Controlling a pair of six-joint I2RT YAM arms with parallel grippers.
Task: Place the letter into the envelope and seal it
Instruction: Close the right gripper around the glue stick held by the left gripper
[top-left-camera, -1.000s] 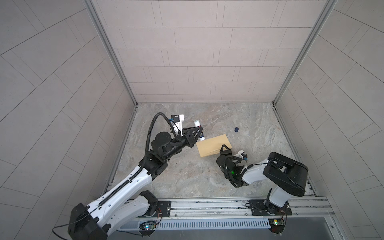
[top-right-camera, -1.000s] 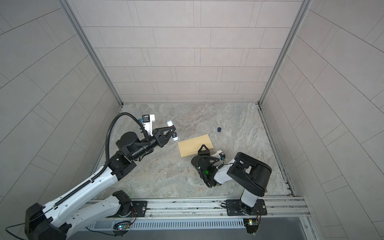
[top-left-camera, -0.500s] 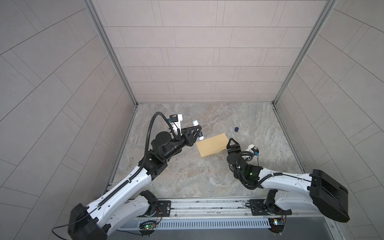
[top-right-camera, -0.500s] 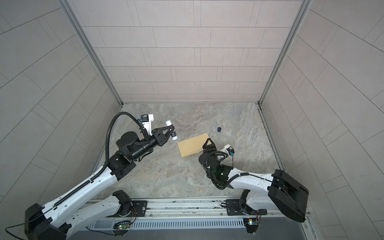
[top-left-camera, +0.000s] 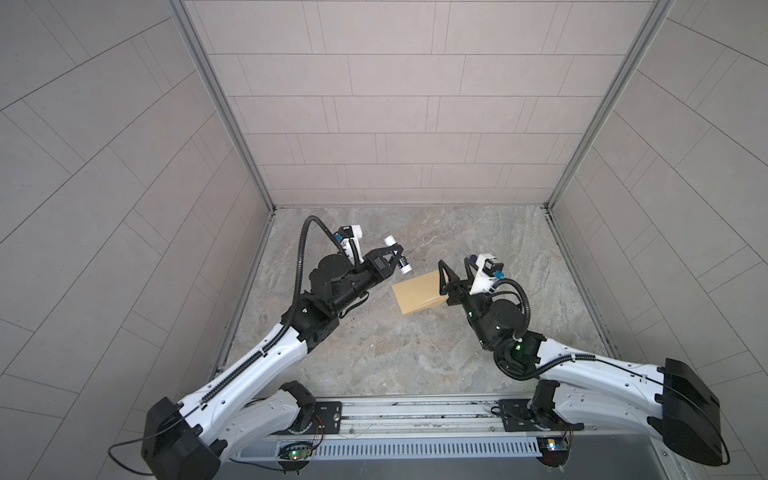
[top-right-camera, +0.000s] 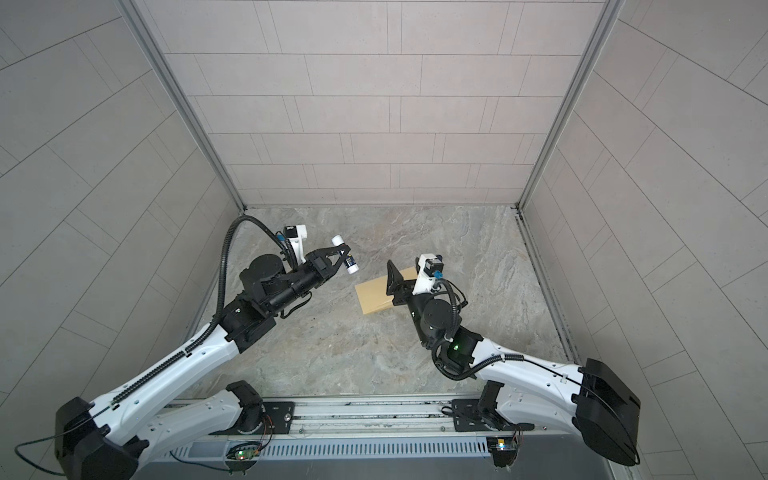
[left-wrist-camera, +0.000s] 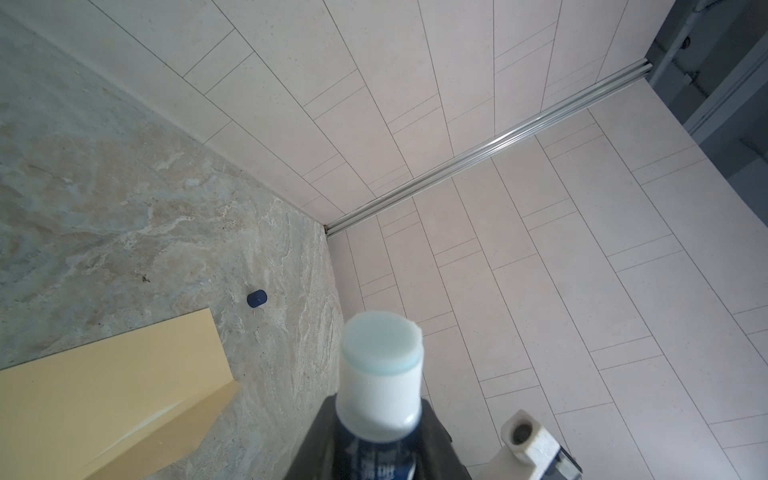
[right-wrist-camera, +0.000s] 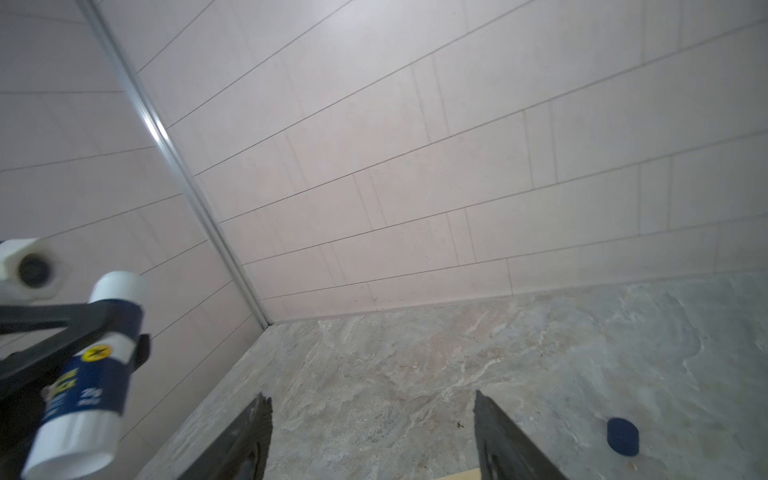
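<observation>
The yellow-tan envelope (top-left-camera: 417, 297) (top-right-camera: 374, 297) lies flat on the stone floor in both top views, and one corner of it (left-wrist-camera: 104, 395) shows in the left wrist view. The letter is not in view. My left gripper (top-left-camera: 399, 254) (top-right-camera: 345, 254) hovers left of the envelope, shut on an uncapped glue stick (top-left-camera: 397, 259) (left-wrist-camera: 380, 374) (right-wrist-camera: 89, 365). My right gripper (top-left-camera: 454, 264) (right-wrist-camera: 371, 395) is raised over the envelope's right end, open, with nothing between its fingers.
A small dark blue cap (left-wrist-camera: 256, 299) (right-wrist-camera: 622, 436) lies on the floor beyond the envelope. Tiled walls (top-left-camera: 395, 124) close in the floor at the back and on both sides. The arms' mounting rail (top-left-camera: 415, 411) runs along the front.
My right arm has swung out to the right and lifted from the envelope's near edge, and its jaws have opened wider. The left gripper with the glue stick has moved slightly.
</observation>
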